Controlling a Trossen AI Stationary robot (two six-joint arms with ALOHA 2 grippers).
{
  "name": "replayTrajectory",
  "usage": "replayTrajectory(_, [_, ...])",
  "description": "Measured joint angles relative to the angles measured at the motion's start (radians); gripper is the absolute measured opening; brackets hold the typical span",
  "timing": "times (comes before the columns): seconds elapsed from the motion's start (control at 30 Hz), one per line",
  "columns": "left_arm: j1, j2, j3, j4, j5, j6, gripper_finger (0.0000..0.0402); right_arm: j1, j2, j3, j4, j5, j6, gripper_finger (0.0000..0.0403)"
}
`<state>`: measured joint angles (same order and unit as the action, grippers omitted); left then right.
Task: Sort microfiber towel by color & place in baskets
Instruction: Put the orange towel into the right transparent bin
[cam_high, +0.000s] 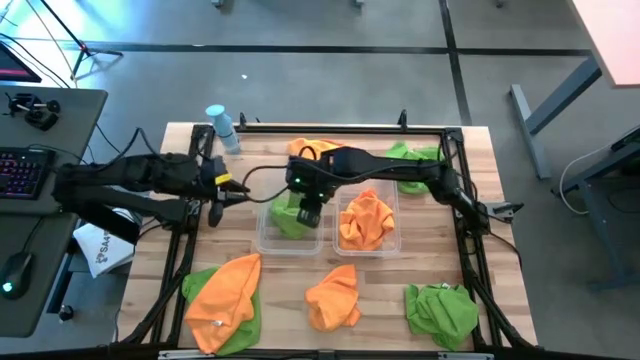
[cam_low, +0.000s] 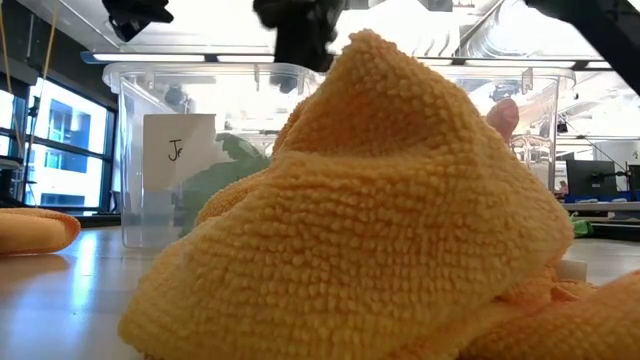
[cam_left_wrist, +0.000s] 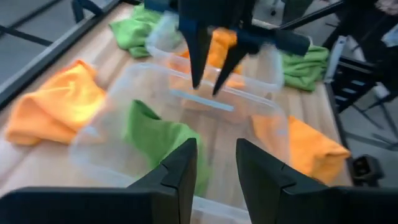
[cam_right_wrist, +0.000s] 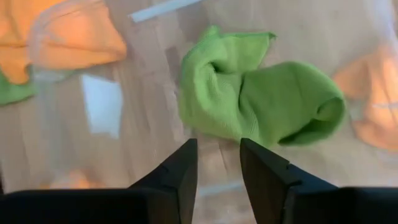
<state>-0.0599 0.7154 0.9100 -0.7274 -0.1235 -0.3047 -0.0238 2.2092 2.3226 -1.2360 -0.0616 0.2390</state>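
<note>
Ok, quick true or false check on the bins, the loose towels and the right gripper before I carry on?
1. A green towel lies in the left bin. True.
2. The right bin holds a green towel. False: it holds an orange towel.
3. The right gripper is clamped on a towel. False: its fingers are apart above the green towel, holding nothing.
4. Loose towels remain on the table outside the bins. True.
5. The left gripper is inside a bin. False: it is beside the left bin.

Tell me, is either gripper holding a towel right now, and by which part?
Neither. The right gripper is open above the green towel lying in the left basket; the left gripper is open and empty beside that basket.
</note>
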Motion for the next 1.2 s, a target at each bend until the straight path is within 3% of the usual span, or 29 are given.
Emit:
replayTrajectory(0.2, [-0.138,0.084,0.000,0.125,-0.067,-0.073,0.0069,0.071,-0.110,-0.008,-0.080,0.204,-0.003,0.0083])
replayTrajectory(0.3, [-0.207,0.136,0.001,0.168,-0.123,-0.114,0.0054,0.108,-0.167,-0.008,-0.113,0.244,-0.002,0.0070])
replayTrajectory(0.6, [-0.409,0.325,0.094,0.169,-0.262,-0.234,0.0005,0.266,-0.292,-0.008,-0.290,0.473,0.135,0.0005])
replayTrajectory(0.7, [-0.455,0.381,0.141,0.165,-0.304,-0.251,0.0002,0.337,-0.319,-0.008,-0.340,0.561,0.222,0.0004])
replayTrajectory(0.83, [-0.503,0.438,0.210,0.097,-0.356,-0.293,0.0000,0.426,-0.365,-0.045,-0.323,0.600,0.267,0.0001])
replayTrajectory(1.0, [-0.562,0.476,0.275,0.013,-0.417,-0.369,0.0000,0.520,-0.474,-0.284,-0.281,0.653,0.430,0.0000])
replayTrajectory(1.2, [-0.629,0.485,0.284,0.013,-0.454,-0.449,0.0000,0.634,-0.696,-0.709,0.081,0.652,0.576,0.0000])
